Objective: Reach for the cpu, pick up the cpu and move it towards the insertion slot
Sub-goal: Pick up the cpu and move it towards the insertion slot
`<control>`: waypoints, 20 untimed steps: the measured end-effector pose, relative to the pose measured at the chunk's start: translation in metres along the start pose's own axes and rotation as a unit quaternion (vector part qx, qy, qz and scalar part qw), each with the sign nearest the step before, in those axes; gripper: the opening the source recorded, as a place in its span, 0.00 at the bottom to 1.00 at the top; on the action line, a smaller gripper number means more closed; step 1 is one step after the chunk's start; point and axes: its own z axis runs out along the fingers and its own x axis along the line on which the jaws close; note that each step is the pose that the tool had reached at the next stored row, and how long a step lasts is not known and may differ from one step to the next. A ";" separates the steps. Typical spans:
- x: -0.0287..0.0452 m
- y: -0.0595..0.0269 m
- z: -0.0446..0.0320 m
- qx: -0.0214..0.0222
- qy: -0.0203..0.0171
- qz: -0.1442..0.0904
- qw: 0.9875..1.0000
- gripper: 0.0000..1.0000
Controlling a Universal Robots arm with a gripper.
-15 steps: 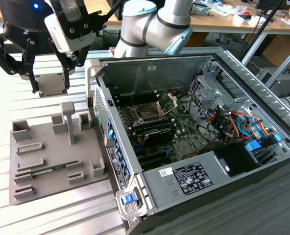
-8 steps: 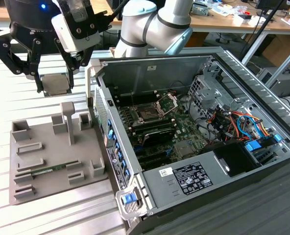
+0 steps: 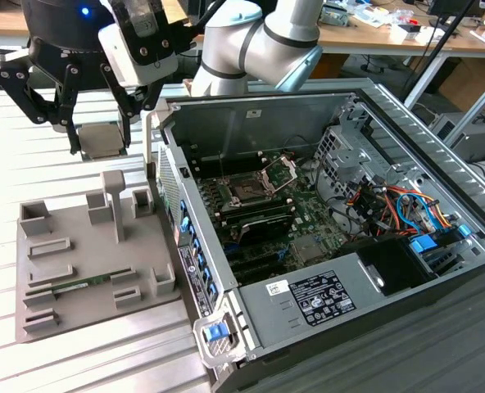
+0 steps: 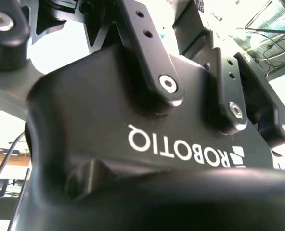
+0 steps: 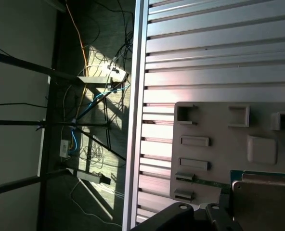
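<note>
- The gripper (image 3: 101,147) is black.
- The cpu (image 3: 103,135) is pale silver-beige.
- The tray (image 3: 79,225) is plain grey.
- The motherboard (image 3: 308,217) is green.
- The insertion slot (image 3: 248,193) has a dark centre and a silver frame.
- The table (image 3: 62,360) is silver with ribbed stripes.

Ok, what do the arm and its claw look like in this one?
The arm is smooth silver-grey tubing with rounded joints and a pale blue joint cap. The claw is black, with two linked, bolted fingers and white lettering on its body in the second wrist view. A white block sits at the wrist, beside a small blue light.
</note>
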 end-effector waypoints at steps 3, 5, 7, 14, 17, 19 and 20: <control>-0.0026 -0.0002 -0.0001 0.000 0.000 0.000 1.000 0.55; -0.0040 -0.0003 0.0000 0.000 0.000 0.000 1.000 0.55; -0.0055 -0.0005 -0.0001 0.000 0.000 0.000 1.000 0.55; -0.0131 -0.0012 0.0000 0.000 0.000 0.000 1.000 0.55; -0.0170 -0.0015 0.0000 0.000 0.000 0.000 1.000 0.55; -0.0193 -0.0017 0.0000 0.000 0.000 0.000 1.000 0.55; -0.0206 -0.0018 0.0000 0.000 0.000 0.000 1.000 0.55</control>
